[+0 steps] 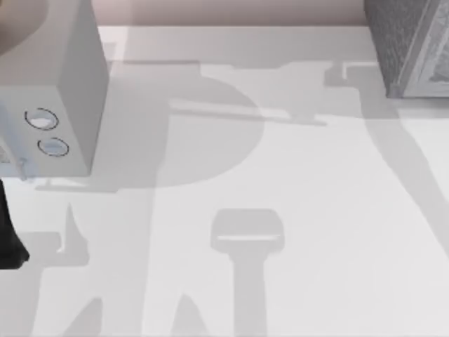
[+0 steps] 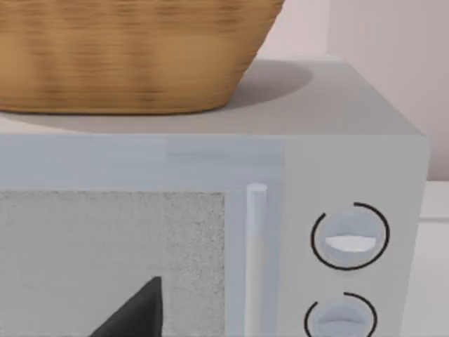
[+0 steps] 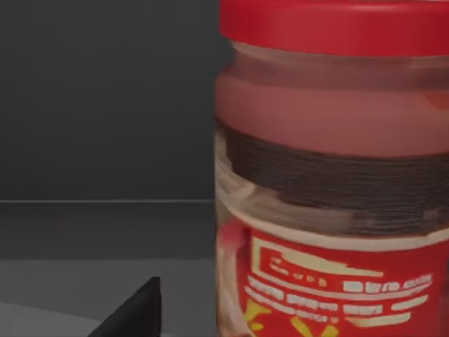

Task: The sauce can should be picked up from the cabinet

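The can (image 3: pixel 333 189) stands inside the dark cabinet (image 1: pixel 414 45), at the table's 2 o'clock, close before the right gripper; I cannot tell its grip. Grasping and lifting remain.

- Rendered kitchen-like setup: pale tabletop (image 1: pixel 295 281) against a plain wall.
- Microwave-style pale box (image 1: pixel 70 91) with two ringed dials at the tabletop's left edge; wicker basket (image 2: pixel 133 56) on top.
- Dark speckled cabinet (image 1: pixel 410 42) at the far right corner.
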